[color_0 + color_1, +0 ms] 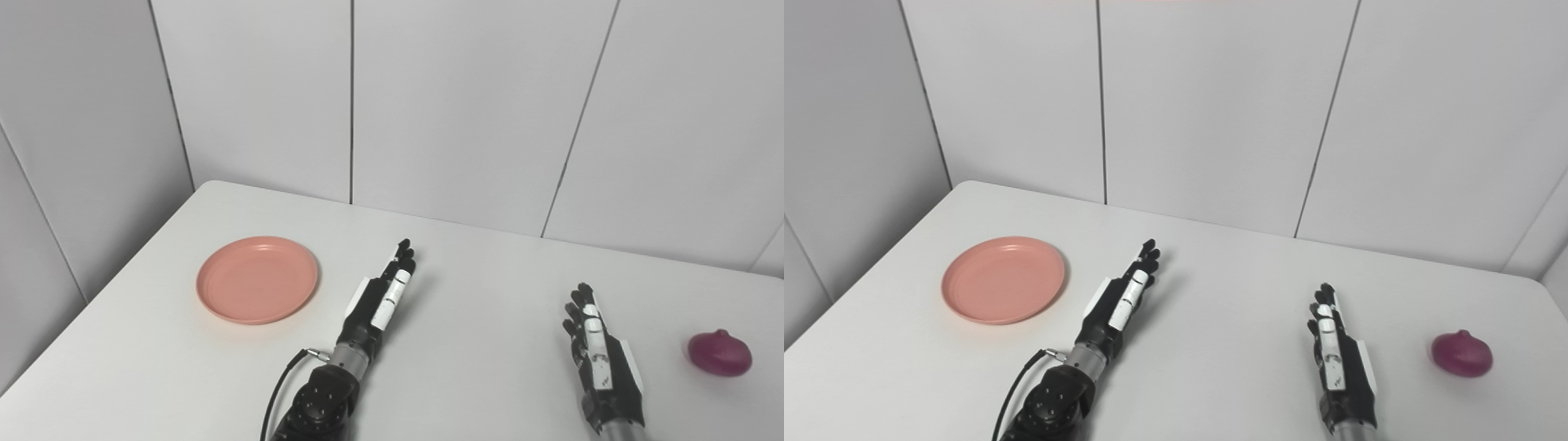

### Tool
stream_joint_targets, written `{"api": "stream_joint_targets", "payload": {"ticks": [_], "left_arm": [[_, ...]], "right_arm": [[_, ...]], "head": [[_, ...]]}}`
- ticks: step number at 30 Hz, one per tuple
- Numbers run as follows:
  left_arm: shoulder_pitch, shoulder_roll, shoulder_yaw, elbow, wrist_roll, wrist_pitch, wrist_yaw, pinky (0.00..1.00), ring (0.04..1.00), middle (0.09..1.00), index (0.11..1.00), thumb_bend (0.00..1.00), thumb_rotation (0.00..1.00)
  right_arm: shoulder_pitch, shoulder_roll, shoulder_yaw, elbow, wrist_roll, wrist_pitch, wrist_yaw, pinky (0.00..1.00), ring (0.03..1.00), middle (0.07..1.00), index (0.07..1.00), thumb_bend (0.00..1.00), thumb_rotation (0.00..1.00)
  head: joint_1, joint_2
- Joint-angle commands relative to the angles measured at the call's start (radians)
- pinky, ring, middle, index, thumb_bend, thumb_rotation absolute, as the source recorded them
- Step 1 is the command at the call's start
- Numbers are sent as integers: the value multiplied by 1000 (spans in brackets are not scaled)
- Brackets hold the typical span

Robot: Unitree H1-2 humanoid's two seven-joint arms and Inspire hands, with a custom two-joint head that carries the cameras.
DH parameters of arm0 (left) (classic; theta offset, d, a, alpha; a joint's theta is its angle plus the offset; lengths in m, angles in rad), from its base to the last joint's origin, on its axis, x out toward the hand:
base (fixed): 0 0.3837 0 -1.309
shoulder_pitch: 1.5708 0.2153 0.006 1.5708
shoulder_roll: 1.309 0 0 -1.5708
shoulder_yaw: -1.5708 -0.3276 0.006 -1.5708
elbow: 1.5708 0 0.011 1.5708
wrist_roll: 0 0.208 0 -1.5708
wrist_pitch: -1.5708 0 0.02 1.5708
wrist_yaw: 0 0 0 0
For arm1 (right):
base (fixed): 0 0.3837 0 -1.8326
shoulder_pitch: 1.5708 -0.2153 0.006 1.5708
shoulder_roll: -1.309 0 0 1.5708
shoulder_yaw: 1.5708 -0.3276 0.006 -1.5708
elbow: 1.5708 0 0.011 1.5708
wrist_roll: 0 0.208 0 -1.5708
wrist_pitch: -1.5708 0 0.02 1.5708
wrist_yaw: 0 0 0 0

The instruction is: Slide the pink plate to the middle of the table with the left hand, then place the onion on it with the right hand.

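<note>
The pink plate [257,280] lies flat on the left part of the white table [478,275], just left of the left hand [381,295], not touching it; that hand holds nothing, fingers straight and close together; the right hand [597,352] is likewise extended and empty; the onion [719,353] sits near the table's right edge, apart from the right hand

The pink plate [257,280] looks like smooth, faintly glossy plastic on the matt white table [478,288], the purple onion [719,353] right of it has a slightly shiny skin, and both hands wear black-and-white hard shells.
</note>
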State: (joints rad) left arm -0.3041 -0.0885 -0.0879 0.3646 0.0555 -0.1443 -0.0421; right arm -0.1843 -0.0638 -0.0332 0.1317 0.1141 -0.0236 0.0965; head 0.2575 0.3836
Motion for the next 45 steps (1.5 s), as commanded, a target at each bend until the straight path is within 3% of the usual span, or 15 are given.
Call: {"api": "stream_joint_targets", "payload": {"ticks": [1,10,17,23,30,33,39,45], "left_arm": [[17,-17,-6,43,10,-42,22,999,1000,1000,1000,529,1000],[-5,-37,-1,94,3,-87,40,1000,1000,1000,1000,485,1000],[-7,-30,0,60,-8,-68,23,1000,1000,1000,995,545,1000],[-3,-10,-1,-44,-1,19,15,1000,1000,1000,999,564,1000],[-18,47,13,-177,28,116,30,973,972,982,981,642,1000],[-28,83,20,-199,-15,137,-18,995,987,989,980,662,1000],[-51,125,61,-213,-79,132,-48,960,966,974,966,661,1000],[-62,159,88,-235,-81,140,-52,930,957,970,958,658,1000]], "right_arm": [[-31,-7,-7,-7,19,-72,19,1000,1000,1000,1000,357,1000],[-35,-2,-17,-17,40,-45,21,1000,1000,1000,1000,334,1000],[-27,-5,-17,-41,38,-17,17,1000,1000,1000,1000,329,1000],[-20,-2,-17,-74,40,16,11,1000,1000,1000,1000,272,1000],[-13,-3,-17,-113,40,49,4,1000,1000,1000,1000,214,1000],[-5,-2,-15,-140,34,75,-4,1000,1000,1000,1000,219,1000],[1,0,-16,-177,45,116,-7,1000,1000,1000,1000,189,1000],[1,-4,-16,-189,42,129,-4,1000,1000,1000,1000,184,1000]], "head": [[0,0],[37,-28],[57,-41],[70,-50],[110,-65],[132,-70],[159,-76],[185,-81]]}}
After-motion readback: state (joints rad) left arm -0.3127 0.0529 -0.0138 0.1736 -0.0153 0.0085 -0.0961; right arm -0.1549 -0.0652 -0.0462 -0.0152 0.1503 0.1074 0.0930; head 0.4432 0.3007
